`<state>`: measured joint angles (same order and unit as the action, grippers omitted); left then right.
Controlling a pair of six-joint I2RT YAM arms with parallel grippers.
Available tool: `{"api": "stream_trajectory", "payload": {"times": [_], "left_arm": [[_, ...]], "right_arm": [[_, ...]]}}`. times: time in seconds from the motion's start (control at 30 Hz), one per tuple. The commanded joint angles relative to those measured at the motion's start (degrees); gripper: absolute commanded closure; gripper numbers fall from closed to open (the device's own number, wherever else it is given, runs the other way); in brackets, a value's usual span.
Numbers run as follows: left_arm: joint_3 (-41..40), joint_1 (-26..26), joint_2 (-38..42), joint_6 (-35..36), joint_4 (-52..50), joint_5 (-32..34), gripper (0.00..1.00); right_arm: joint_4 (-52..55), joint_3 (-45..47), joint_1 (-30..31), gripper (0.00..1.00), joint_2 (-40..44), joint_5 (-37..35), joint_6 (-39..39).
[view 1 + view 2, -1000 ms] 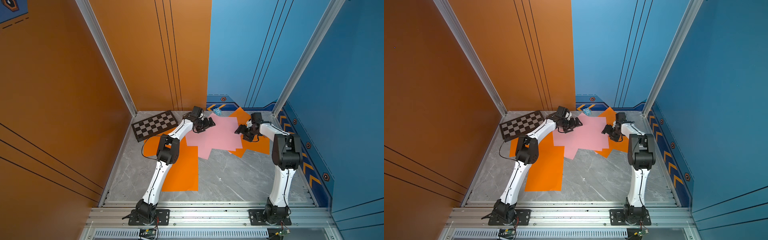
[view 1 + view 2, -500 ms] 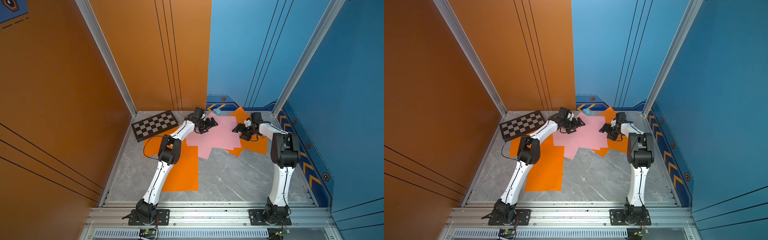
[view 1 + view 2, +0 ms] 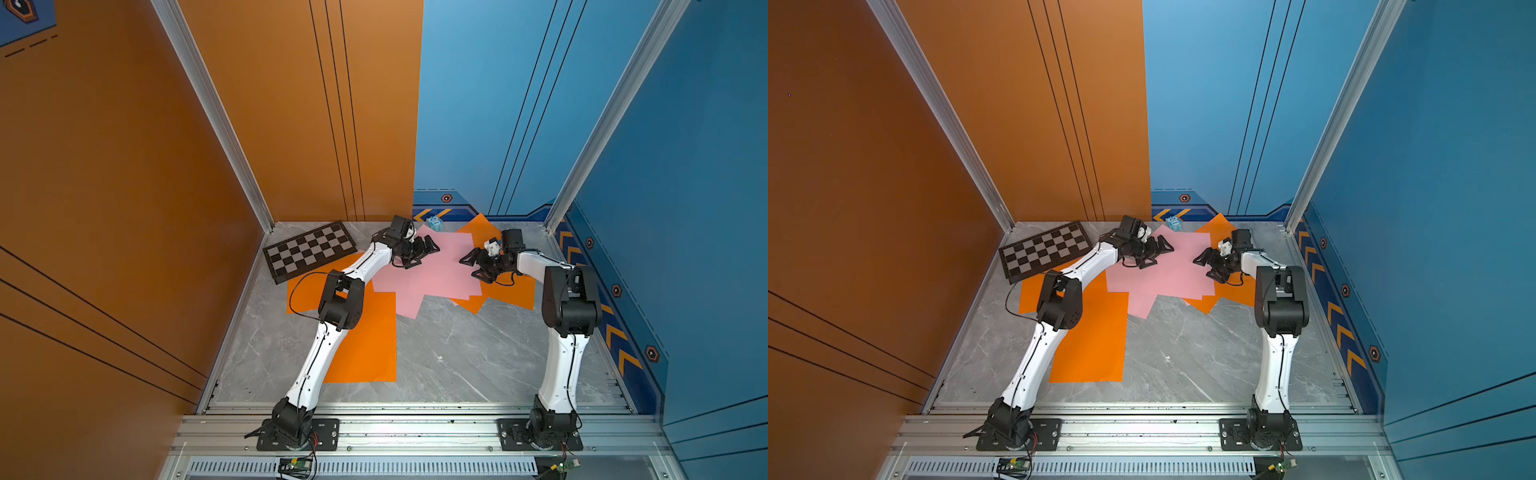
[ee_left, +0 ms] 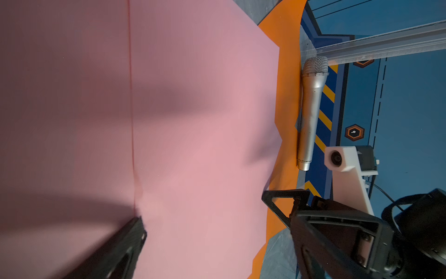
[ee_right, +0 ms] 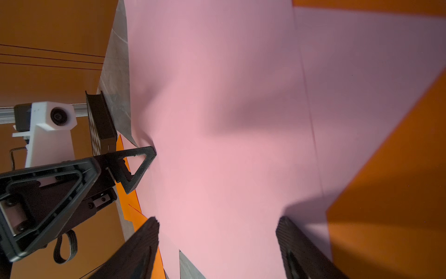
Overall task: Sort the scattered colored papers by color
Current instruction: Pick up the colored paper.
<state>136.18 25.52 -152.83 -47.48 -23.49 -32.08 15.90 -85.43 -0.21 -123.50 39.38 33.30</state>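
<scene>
At the far middle of the table point(image 3: 440, 365), the pink papers point(image 3: 432, 278) are laid overlapped, with orange papers point(image 3: 513, 291) beneath and beside them. The left end effector point(image 3: 424, 257) and the right end effector point(image 3: 468, 269) are held wide open over the pile from opposite sides; nothing is gripped. The top sheet is rippled where a left fingertip point(image 5: 150, 154) seems pressed. One free edge should be pinched, so that a single layer is lifted. Its long axis cannot be told; the near orange sheet point(image 3: 365, 336) is laid lengthwise, front to back.
</scene>
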Motion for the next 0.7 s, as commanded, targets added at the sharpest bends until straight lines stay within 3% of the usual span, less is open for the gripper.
{"api": "stream_trajectory", "payload": {"times": [0.0,0.23,0.67], "left_arm": [[-2.23,-0.28,-1.27,0.02,-1.31,-1.11,0.02],[-3.71,-0.65,-0.88,0.51,-1.36,-0.98,0.02],[-5.16,-0.32,-1.89,-0.49,-1.39,-0.37,0.02]], "right_arm": [[2.66,2.60,-1.26,0.21,4.26,-5.51,-1.43],[3.22,3.03,-2.24,0.20,7.14,-8.16,-2.42],[7.61,-2.83,-1.18,0.18,-1.79,-10.50,-5.35]]}}
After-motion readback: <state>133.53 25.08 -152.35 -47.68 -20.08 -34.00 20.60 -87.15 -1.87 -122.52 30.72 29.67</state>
